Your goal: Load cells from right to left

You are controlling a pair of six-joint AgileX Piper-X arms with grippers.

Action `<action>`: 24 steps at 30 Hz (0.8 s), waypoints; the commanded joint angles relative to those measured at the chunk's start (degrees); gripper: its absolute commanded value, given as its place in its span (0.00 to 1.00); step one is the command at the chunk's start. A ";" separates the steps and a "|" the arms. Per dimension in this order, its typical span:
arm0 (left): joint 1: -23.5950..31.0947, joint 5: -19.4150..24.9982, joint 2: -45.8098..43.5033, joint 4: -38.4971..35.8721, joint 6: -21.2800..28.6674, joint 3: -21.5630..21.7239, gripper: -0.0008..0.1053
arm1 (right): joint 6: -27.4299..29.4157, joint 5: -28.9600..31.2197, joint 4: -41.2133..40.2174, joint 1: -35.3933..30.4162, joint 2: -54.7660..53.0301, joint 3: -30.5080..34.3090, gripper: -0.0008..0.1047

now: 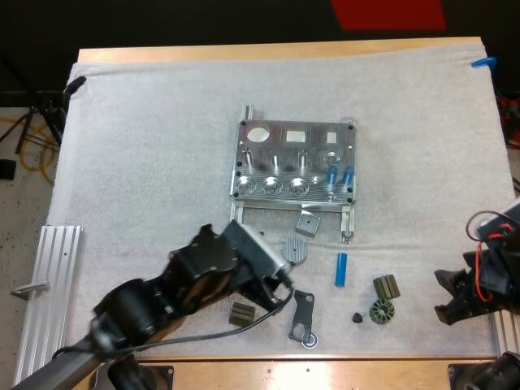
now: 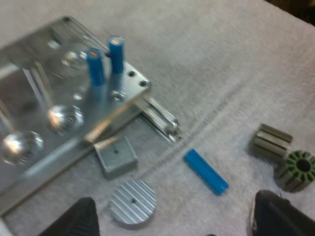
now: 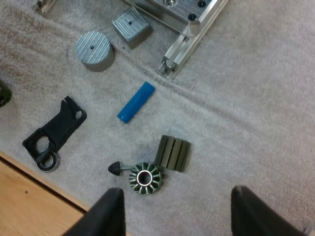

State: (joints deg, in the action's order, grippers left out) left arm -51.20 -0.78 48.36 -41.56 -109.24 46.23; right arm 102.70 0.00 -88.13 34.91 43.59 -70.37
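Note:
The metal fixture [image 1: 294, 162] lies mid-mat, with two blue cylinders [image 1: 331, 173] [image 1: 348, 174] upright in its right end. A third blue cylinder [image 1: 341, 270] lies loose on the mat in front of it. My left gripper [image 2: 172, 227] is open, high over the mat, short of that loose cylinder [image 2: 205, 171] and a round disc [image 2: 133, 202]. The upright cylinders [image 2: 96, 66] [image 2: 116, 53] stand beyond on the fixture [image 2: 49, 113]. My right gripper [image 1: 443, 296] is open at the mat's right edge. Past its fingers [image 3: 106, 214] lies the loose cylinder [image 3: 136, 102].
A square metal block [image 1: 308, 222] and ribbed disc [image 1: 294, 250] lie before the fixture. A black bracket [image 1: 303, 317], a ribbed block [image 1: 387, 286], a green stator [image 1: 380, 311] and a small black cone [image 1: 358, 317] sit near the front edge. An aluminium rail [image 1: 49, 292] lies left.

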 commanded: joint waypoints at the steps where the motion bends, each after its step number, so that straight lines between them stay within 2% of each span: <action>1: -1.12 0.78 2.10 0.76 -2.72 1.04 0.61 | -0.79 0.41 -0.85 -0.04 -1.08 0.06 0.47; 4: -3.00 1.51 6.10 0.76 -3.22 2.70 0.61 | -0.99 1.12 -0.83 -0.04 -2.23 0.04 0.47; 8: -6.16 4.87 11.94 0.76 -3.33 5.71 0.61 | -0.99 1.13 -0.83 -0.04 -4.11 0.04 0.47; 10: -7.15 5.25 14.12 0.76 -5.39 6.68 0.61 | -0.99 1.13 -1.10 -0.04 -4.90 0.04 0.47; 12: -7.56 5.22 16.99 0.76 -9.45 7.33 0.61 | -0.99 1.13 -1.95 -0.04 -5.90 0.04 0.47; 15: -7.61 4.62 20.26 0.77 -12.69 7.45 0.61 | -0.99 1.13 -2.73 -0.04 -7.15 0.04 0.47; 24: -7.76 1.99 25.20 2.55 -14.17 7.45 0.61 | -0.99 1.13 -2.71 -0.04 -11.05 0.04 0.47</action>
State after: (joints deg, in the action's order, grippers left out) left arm -58.66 1.13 73.42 -40.24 -122.36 53.30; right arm 101.80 1.10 -88.47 34.91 33.05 -70.33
